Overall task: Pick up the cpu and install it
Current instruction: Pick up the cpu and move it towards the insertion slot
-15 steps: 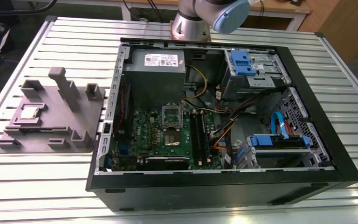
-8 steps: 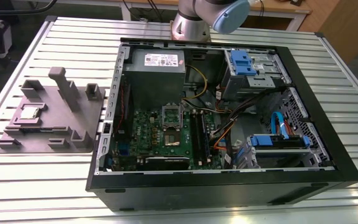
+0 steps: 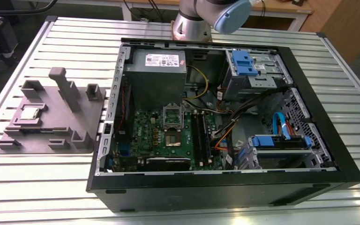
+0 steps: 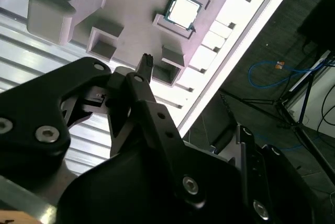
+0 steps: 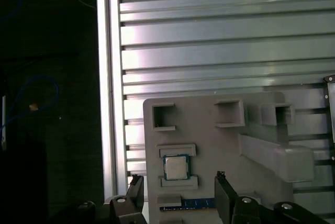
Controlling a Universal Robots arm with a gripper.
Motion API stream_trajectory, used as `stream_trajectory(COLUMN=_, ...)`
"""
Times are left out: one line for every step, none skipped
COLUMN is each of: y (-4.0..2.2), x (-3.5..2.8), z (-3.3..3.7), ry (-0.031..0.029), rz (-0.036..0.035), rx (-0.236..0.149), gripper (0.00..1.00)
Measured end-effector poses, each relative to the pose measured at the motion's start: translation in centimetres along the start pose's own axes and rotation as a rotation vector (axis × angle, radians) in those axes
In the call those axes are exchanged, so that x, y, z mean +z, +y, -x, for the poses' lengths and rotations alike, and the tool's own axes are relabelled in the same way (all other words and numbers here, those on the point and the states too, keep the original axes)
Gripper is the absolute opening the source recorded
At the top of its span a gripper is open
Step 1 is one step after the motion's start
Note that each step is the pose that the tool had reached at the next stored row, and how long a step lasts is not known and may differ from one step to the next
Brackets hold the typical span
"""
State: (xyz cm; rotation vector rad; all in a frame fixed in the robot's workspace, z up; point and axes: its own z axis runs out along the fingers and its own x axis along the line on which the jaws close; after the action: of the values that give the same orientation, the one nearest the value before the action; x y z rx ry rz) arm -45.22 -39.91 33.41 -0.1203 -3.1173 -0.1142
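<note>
Grey holder (image 3: 50, 125) at the exterior view's left carries the cpu (image 3: 30, 114), flat in its pocket, silvery top up; square, no long axis, edges parallel to the holder's. My gripper (image 5: 178, 177) gapes empty, clear of it. Case (image 3: 230, 117) sits at the exterior view's right.

- The bench (image 3: 36, 187) is silvery metal, striped by parallel ribs.
- The holder (image 3: 86, 112) at the exterior view's left is plain matt grey.
- The cpu (image 3: 30, 114) has a silvery top with a pale rim; in the second wrist view its edge (image 4: 183, 12) looks dark green.
- The computer case (image 3: 230, 192) is black; the board (image 3: 167, 136) inside is green.
- The drive brackets (image 3: 243, 61) are bright blue and the wires (image 3: 221, 138) orange.
- The tool (image 5: 178, 182) is black with silver screws.
- The arm (image 3: 192, 23) is silver with a pale blue cap.
</note>
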Motion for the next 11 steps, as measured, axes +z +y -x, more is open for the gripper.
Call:
stream_trajectory(y=0.0, x=0.02, z=-0.04, ry=0.0002, rz=-0.0001, rx=-0.002, gripper=0.65)
stream_trajectory(y=0.0, x=0.05, z=-0.07, ry=0.0007, rz=-0.0002, rx=-0.011, gripper=0.65)
stream_trajectory(y=-0.01, x=0.09, z=-0.07, ry=0.0022, rz=-0.0007, rx=-0.03, gripper=0.65)
stream_trajectory(y=-0.01, x=0.15, z=-0.06, ry=0.0036, rz=-0.0012, rx=-0.048, gripper=0.65)
stream_trajectory(y=-0.02, x=0.25, z=-0.07, ry=0.0048, rz=-0.0016, rx=-0.065, gripper=0.65)
stream_trajectory(y=-0.04, x=0.37, z=-0.08, ry=0.0055, rz=-0.0017, rx=-0.078, gripper=0.65)
stream_trajectory(y=-0.05, x=0.47, z=-0.08, ry=0.006, rz=-0.0019, rx=-0.082, gripper=0.65)
stream_trajectory(y=-0.05, x=0.54, z=-0.08, ry=0.0067, rz=-0.0018, rx=-0.082, gripper=0.65)
stream_trajectory(y=-0.05, x=0.57, z=-0.08, ry=0.0074, rz=-0.002, rx=-0.082, gripper=0.65)
stream_trajectory(y=-0.05, x=0.58, z=-0.08, ry=0.0076, rz=-0.0021, rx=-0.082, gripper=0.65)
stream_trajectory(y=-0.05, x=0.58, z=-0.08, ry=0.0076, rz=-0.002, rx=-0.082, gripper=0.65)
